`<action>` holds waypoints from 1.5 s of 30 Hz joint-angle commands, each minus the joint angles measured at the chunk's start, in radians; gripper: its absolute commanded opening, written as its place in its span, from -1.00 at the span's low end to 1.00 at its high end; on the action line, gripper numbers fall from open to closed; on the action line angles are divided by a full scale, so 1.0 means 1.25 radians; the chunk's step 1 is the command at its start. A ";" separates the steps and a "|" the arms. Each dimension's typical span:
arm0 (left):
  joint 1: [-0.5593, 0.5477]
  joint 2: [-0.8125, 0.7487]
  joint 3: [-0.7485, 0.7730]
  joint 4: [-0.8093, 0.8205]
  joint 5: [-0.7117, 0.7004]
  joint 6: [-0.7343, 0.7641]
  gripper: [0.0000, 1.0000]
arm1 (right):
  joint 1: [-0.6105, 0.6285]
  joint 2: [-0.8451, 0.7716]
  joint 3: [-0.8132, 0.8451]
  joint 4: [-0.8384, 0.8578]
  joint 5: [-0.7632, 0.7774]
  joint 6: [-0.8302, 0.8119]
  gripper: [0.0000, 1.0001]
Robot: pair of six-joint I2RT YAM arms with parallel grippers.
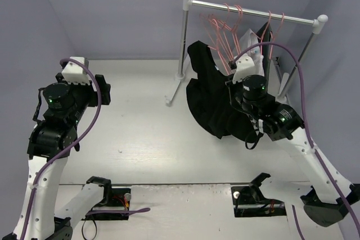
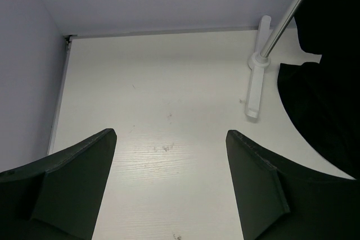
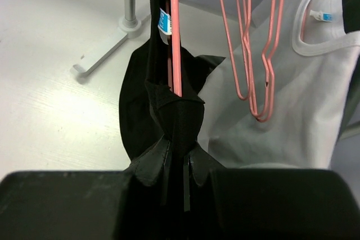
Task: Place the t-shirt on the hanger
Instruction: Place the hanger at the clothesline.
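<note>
Lavender walls [image 1: 112,9], white table [image 1: 140,133], t-shirt [image 1: 214,105]

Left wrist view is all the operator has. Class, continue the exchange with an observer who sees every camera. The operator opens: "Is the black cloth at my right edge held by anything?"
Observer: Yes, the right hand is shut on the t-shirt, pinching a bunch of it.
Operator: Is there a hanger in it?
Observer: One pink hanger runs down into the black fabric just above the grip.
Operator: What else is near it?
Observer: A white garment hangs beside it, with bare hangers between the two.
</note>
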 commanded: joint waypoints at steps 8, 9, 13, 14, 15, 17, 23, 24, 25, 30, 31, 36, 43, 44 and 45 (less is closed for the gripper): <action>-0.006 -0.016 -0.007 0.023 -0.012 -0.020 0.49 | -0.074 0.213 0.150 0.296 0.043 0.067 -1.00; -0.006 -0.019 -0.009 0.019 -0.015 -0.018 0.49 | -0.078 0.244 0.175 0.306 0.041 0.074 -1.00; -0.007 -0.028 -0.014 0.009 -0.025 -0.010 0.48 | -0.090 0.313 0.231 0.328 0.030 0.085 -1.00; -0.009 -0.031 -0.016 0.007 -0.029 -0.008 0.49 | -0.093 0.332 0.243 0.330 0.029 0.087 -1.00; -0.010 -0.031 -0.017 0.007 -0.030 -0.008 0.49 | -0.095 0.345 0.251 0.330 0.029 0.087 -1.00; -0.011 -0.033 -0.022 0.006 -0.035 -0.008 0.48 | -0.102 0.375 0.262 0.333 0.027 0.089 -1.00; -0.015 -0.032 -0.037 0.006 -0.031 -0.015 0.49 | -0.110 0.427 0.214 0.366 0.000 0.126 -1.00; -0.015 -0.032 -0.037 0.007 -0.032 -0.014 0.49 | -0.110 0.426 0.203 0.368 -0.002 0.133 -1.00; -0.015 -0.032 -0.038 0.007 -0.034 -0.013 0.49 | -0.110 0.423 0.191 0.370 -0.006 0.139 -1.00; -0.016 -0.025 -0.026 0.006 -0.035 -0.010 0.49 | -0.110 0.391 0.163 0.372 -0.022 0.138 -0.44; -0.016 -0.022 -0.019 0.006 -0.036 -0.009 0.49 | -0.110 0.378 0.166 0.372 -0.025 0.134 -0.24; -0.016 -0.010 0.023 -0.004 -0.040 -0.008 0.49 | -0.110 0.272 0.166 0.370 -0.029 0.097 0.42; -0.015 -0.020 0.078 -0.039 -0.066 -0.001 0.49 | -0.110 -0.016 0.036 0.361 0.021 0.044 1.00; -0.015 -0.023 0.086 -0.050 -0.073 0.004 0.49 | -0.110 -0.082 0.001 0.359 0.037 0.039 1.00; -0.016 -0.027 0.091 -0.061 -0.082 0.010 0.49 | -0.110 -0.150 -0.032 0.357 0.049 0.034 1.00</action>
